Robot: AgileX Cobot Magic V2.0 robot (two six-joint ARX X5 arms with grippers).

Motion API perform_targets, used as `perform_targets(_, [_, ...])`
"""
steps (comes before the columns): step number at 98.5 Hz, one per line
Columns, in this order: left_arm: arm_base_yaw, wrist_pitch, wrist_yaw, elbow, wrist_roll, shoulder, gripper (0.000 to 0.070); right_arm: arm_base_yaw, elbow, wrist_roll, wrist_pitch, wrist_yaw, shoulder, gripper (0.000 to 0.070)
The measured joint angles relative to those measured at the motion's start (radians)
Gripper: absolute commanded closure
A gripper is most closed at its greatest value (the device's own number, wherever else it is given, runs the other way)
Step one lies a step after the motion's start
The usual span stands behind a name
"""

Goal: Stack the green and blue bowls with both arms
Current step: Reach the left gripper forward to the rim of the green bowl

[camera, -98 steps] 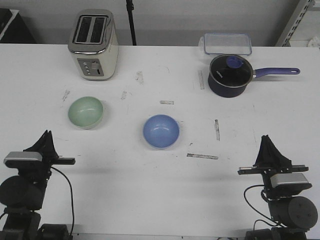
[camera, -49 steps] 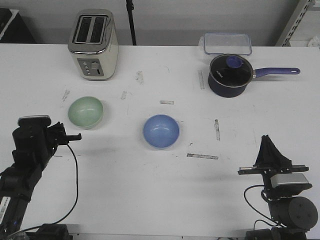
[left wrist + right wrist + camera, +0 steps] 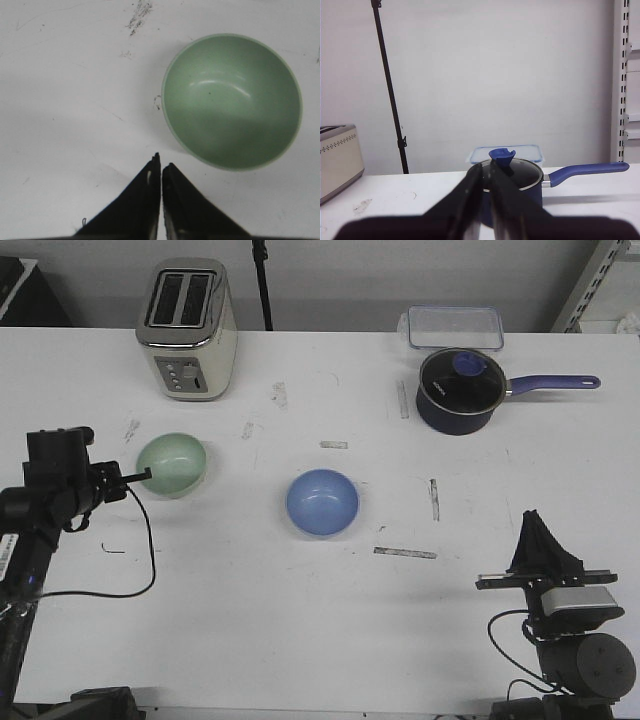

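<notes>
The pale green bowl sits upright and empty at the table's left; the left wrist view shows it from above. The blue bowl rests upright near the table's middle, apart from both arms. My left gripper hovers above and left of the green bowl. Its thin black fingers are shut with nothing between them, and the tips sit well above the rim's level. My right gripper stays at the front right, far from both bowls. It is shut and points toward the back of the table.
A cream toaster stands at the back left. A dark lidded saucepan with a purple handle sits at the back right, and a clear lidded container lies behind it. A cable trails from the left arm over the table.
My left arm has lowered from its rest at the front left and swung forward, bringing its shut fingertips above and left of the green bowl. The right arm and both bowls have not moved.
</notes>
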Motion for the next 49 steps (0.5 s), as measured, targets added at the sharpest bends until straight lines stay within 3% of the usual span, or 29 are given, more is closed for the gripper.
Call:
perform_targets(27, [0.060, -0.080, 0.258, 0.196, -0.097, 0.148, 0.0697, 0.000, 0.000, 0.000, 0.000, 0.000, 0.000, 0.0688])
perform_targets(49, [0.121, -0.092, 0.265, 0.227, -0.116, 0.279, 0.0613, 0.000, 0.000, 0.000, 0.000, 0.000, 0.000, 0.0688])
